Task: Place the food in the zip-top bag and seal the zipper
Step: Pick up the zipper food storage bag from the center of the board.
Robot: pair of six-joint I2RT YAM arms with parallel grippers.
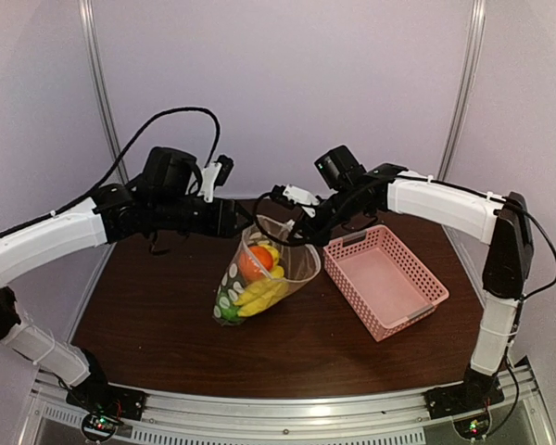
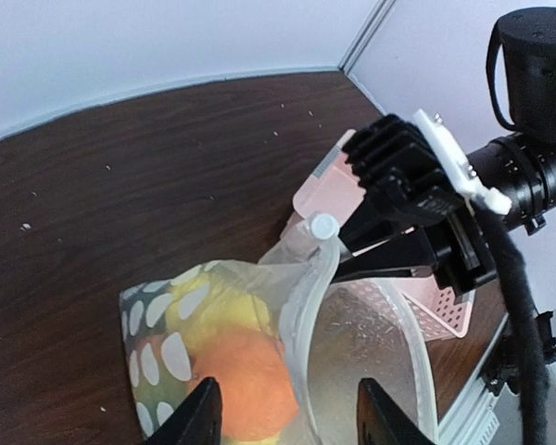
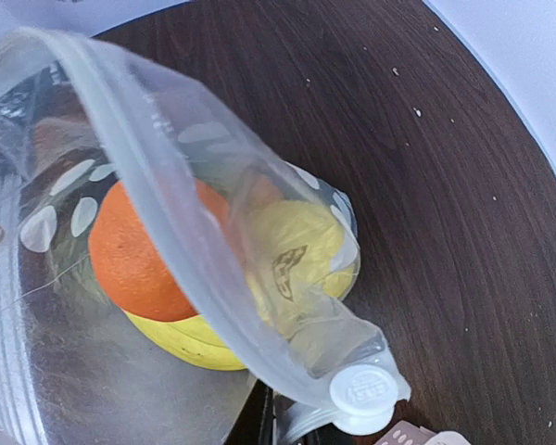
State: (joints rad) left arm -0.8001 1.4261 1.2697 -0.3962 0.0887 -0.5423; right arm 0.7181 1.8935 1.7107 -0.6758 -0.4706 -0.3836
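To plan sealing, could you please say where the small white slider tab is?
Left wrist view: the small white slider tab sits at the clear polka-dot bag's mouth end, beside the right hand.

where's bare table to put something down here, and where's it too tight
Bare table lies left of the zip-top bag and along the front strip between the bag and the near rail. The pink basket is bare inside too. Crowded: behind the bag, where the left pincer and right pincer meet at its mouth; the bag-basket gap is narrow.
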